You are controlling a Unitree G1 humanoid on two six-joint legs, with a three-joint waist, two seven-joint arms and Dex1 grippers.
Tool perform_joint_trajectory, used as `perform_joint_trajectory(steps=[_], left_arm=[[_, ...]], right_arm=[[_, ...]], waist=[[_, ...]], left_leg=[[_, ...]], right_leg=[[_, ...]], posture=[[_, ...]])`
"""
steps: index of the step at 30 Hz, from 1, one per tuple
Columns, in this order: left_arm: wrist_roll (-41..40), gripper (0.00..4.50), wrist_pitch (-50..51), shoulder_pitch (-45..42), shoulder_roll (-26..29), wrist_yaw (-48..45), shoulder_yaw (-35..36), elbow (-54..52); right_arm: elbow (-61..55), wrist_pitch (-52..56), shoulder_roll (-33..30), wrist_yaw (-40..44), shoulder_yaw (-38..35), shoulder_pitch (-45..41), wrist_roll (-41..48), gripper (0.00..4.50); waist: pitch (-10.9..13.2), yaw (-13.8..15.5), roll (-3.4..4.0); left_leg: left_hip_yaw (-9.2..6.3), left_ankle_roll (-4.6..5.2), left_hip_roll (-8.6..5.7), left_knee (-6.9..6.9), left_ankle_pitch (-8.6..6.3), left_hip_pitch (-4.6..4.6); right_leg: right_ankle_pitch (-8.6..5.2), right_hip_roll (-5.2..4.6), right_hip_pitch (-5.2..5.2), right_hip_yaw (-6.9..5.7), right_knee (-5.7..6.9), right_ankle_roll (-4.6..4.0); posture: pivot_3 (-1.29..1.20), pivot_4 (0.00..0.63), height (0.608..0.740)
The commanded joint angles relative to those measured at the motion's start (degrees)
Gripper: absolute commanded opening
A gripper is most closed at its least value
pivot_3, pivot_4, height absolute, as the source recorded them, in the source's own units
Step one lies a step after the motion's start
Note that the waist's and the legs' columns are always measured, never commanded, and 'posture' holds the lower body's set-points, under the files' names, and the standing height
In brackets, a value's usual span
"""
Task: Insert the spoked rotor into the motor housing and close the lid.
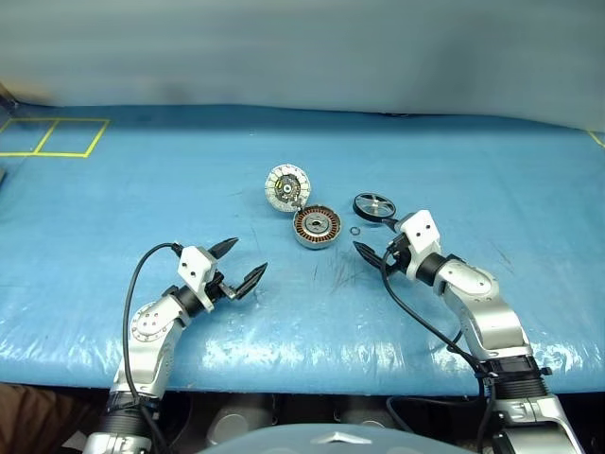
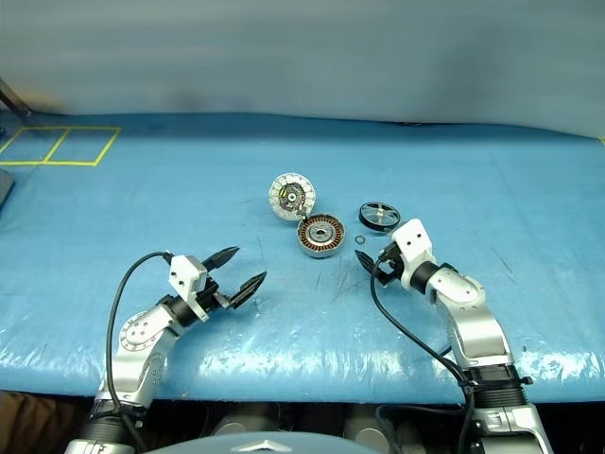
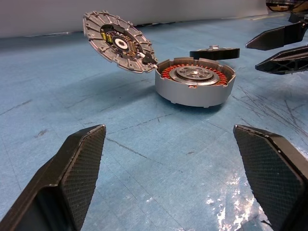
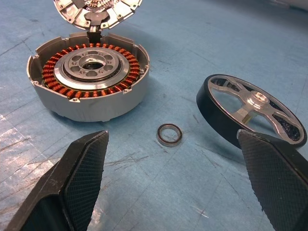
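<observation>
The motor housing (image 1: 316, 227), a grey cup with copper windings, sits open on the blue mat. Its lid (image 1: 287, 185) stands tilted back on the hinge, pale inner face showing. The spoked rotor (image 1: 375, 206), a black ring with silvery spokes, lies on the mat just right of the housing (image 4: 89, 77). My right gripper (image 1: 375, 241) hovers open just in front of the rotor (image 4: 252, 110), empty, pointing at the gap between rotor and housing. My left gripper (image 1: 244, 261) is open and empty, a short way in front and left of the housing (image 3: 195, 84).
A tiny metal ring (image 4: 170, 134) bearing lies on the mat between the housing and the rotor, right ahead of my right fingers (image 4: 82, 168). Yellow tape squares (image 1: 57, 135) mark the far left. The blue mat (image 1: 473, 161) spreads wide around the parts.
</observation>
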Motion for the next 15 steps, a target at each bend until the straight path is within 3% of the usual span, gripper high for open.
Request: perform_joint_trajectory(steps=[1, 15], left_arm=[[0.01, 4.5, -0.6, -0.19, 0.42, 0.05, 0.28, -1.96], [-0.05, 4.5, -0.38, -0.44, 1.0, -0.22, 0.34, -2.04]], right_arm=[[-1.11, -0.52, 0.18, 0.27, -0.86, -0.83, 0.52, 4.47], [-0.54, -2.41, 0.48, 1.58, -0.94, -1.05, 0.75, 4.47]], waist=[[0.0, 0.0, 0.0], [0.0, 0.0, 0.0]], left_leg=[[0.01, 0.0, 0.0, 0.0, 0.0, 0.0], [0.1, 0.01, 0.02, 0.01, 0.0, 0.0]], right_leg=[[0.0, 0.0, 0.0, 0.01, 0.0, 0.0], [0.04, 0.01, -0.02, 0.09, 0.0, 0.03]], posture=[[0.0, 0.15, 0.74], [0.0, 0.15, 0.74]])
